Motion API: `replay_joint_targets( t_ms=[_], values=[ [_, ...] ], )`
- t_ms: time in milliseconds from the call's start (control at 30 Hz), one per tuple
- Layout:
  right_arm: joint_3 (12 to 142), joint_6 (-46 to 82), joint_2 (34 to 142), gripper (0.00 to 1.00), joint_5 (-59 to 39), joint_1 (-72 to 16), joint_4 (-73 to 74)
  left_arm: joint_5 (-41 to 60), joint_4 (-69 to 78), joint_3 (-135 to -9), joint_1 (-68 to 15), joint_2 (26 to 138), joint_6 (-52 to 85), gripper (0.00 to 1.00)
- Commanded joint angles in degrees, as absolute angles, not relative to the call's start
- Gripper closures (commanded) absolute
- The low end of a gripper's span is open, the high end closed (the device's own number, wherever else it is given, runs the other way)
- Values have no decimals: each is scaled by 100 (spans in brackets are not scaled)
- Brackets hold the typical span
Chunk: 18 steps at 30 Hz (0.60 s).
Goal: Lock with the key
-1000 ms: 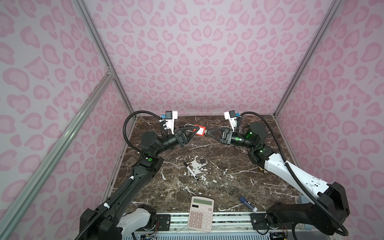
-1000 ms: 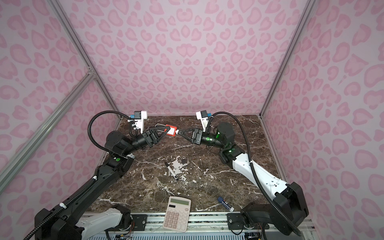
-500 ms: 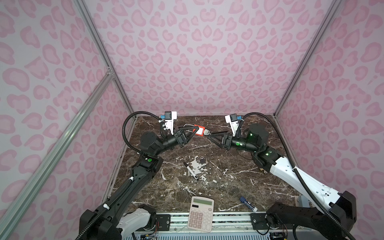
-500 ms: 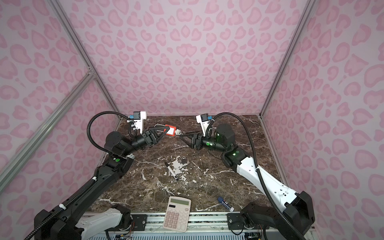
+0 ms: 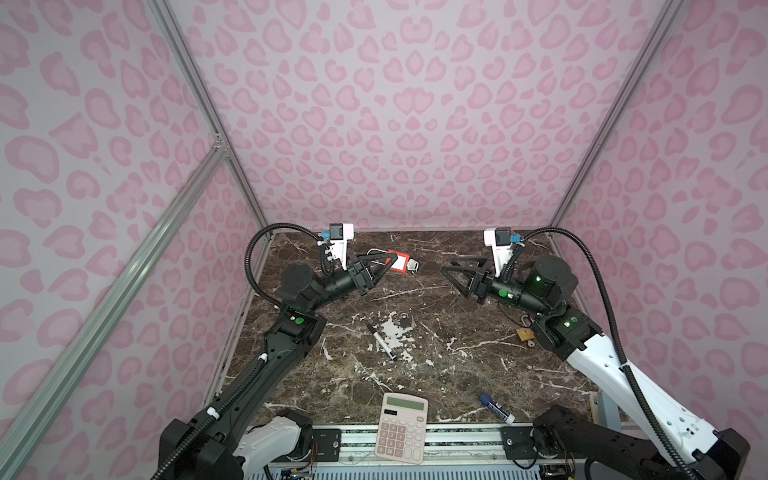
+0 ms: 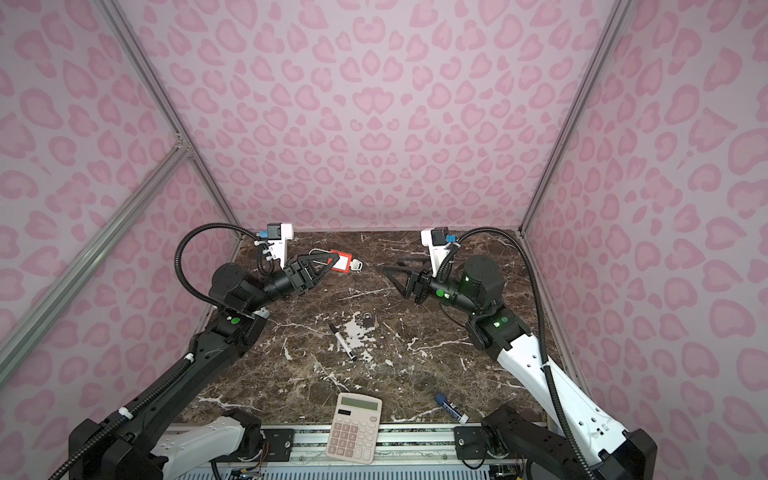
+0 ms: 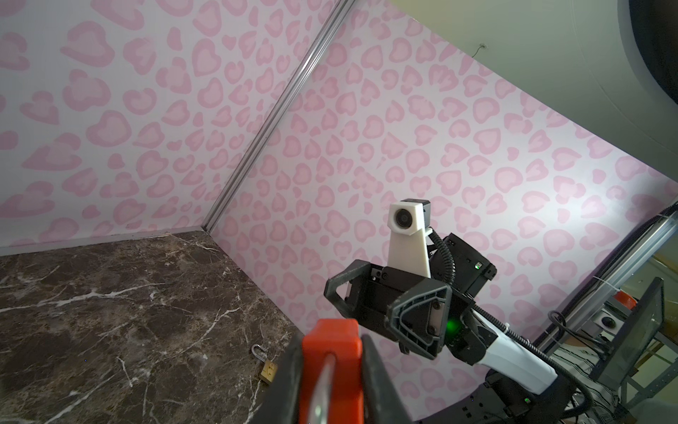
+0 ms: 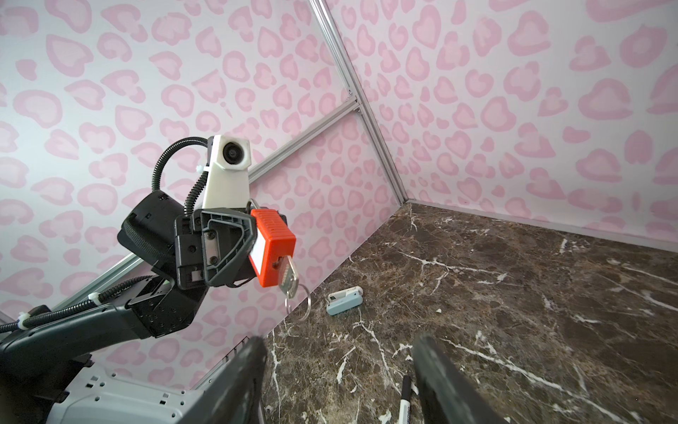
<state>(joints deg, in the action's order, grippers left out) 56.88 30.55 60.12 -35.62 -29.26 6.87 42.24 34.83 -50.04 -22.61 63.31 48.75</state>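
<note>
Above the table's (image 5: pixel 457 374) far edge: right gripper (image 5: pixel 451 272) has drawn back, jaws wide and empty; key (image 5: pixel 412 264) stays seated in the red padlock (image 5: pixel 398 262) (clamped by the left gripper (image 5: pixel 387 262)), so the turn is likely done.

Padlock (image 8: pixel 273 249): red plastic, ribbed, matt.
Key (image 8: pixel 288 281): bright, smooth metal.
Table (image 5: pixel 436 365): dark marble look, glossy.
Walls (image 5: pixel 395 124): matt printed sheet.
Rails (image 5: pixel 104 291): dull grey metal.
Calculator (image 5: pixel 401 428): pale plastic, matt.
</note>
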Motion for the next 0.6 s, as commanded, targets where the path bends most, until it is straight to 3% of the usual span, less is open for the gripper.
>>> replay_joint_targets(
  t_ms=[0,200,567],
  values=[
    [5747,3567,6192,35,-3568,-2924,1202,4300,3876,-4970,-2266,6319,4884,96],
    [5961,4219,6706,39,-3885,-2966,1637,4306,3850,-4964,-2261,6282,4879,96],
    [6243,4478,7237,57,-4164,-3442,1952,4304,3852,-4966,-2264,6284,4887,96]
  ],
)
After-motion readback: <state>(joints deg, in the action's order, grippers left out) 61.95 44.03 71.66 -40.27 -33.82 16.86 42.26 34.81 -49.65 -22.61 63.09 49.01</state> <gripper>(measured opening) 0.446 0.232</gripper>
